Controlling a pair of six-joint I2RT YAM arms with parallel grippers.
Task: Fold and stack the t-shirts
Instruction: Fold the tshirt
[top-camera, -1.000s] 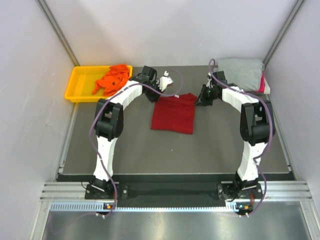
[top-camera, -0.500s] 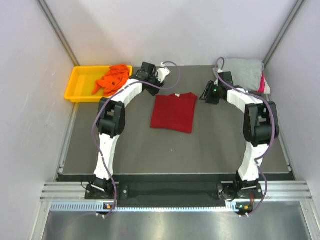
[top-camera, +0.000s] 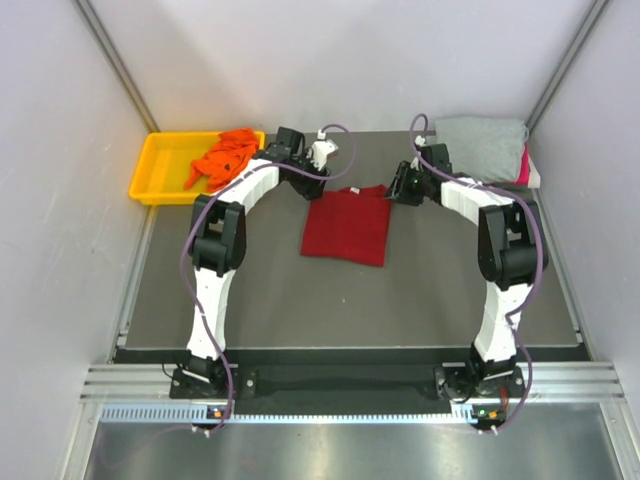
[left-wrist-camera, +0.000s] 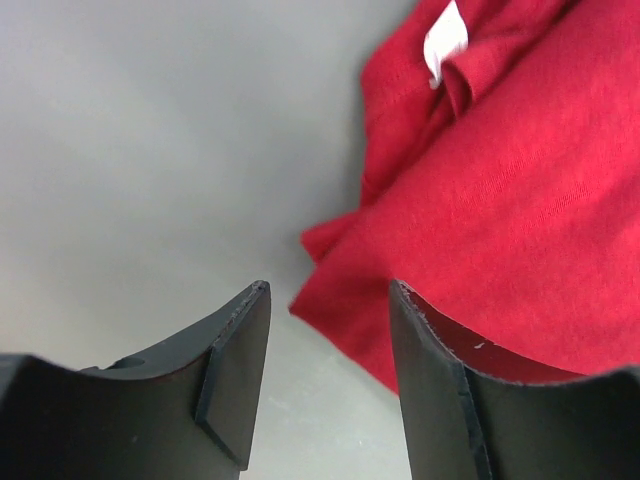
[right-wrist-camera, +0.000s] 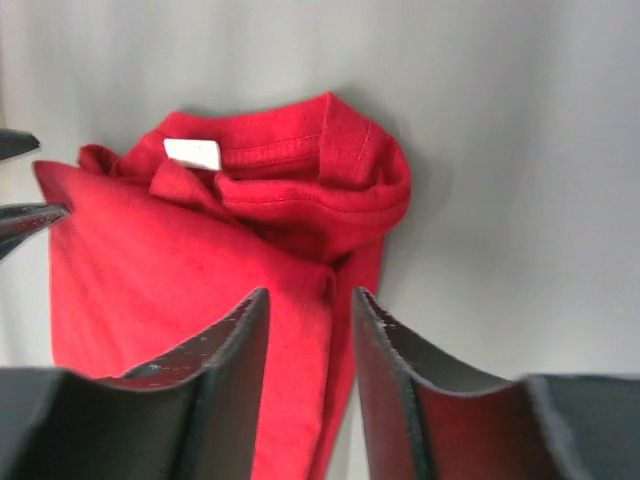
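Observation:
The dark red t-shirt (top-camera: 347, 228) lies folded into a rectangle in the middle of the table, collar and white label (right-wrist-camera: 192, 153) at its far edge. My left gripper (top-camera: 307, 186) (left-wrist-camera: 330, 290) is open at the shirt's far left corner (left-wrist-camera: 330, 262), with the fabric between its jaws. Now closing, my right gripper (top-camera: 396, 192) (right-wrist-camera: 310, 295) hovers over the shirt's far right edge without holding it. An orange t-shirt (top-camera: 226, 156) is crumpled in the yellow tray (top-camera: 160, 168). A grey t-shirt (top-camera: 482, 136) lies folded on a pink one (top-camera: 522, 166) at the back right.
The tray sits at the back left, against the left wall. The dark mat (top-camera: 300, 300) ends at a metal rail (top-camera: 350, 375) near the arm bases. White walls enclose the table on three sides.
Both grippers have opened and let go of the red shirt's far corners, and the right one is now closing again. The arms drew back a little; the right one has come back toward the shirt.

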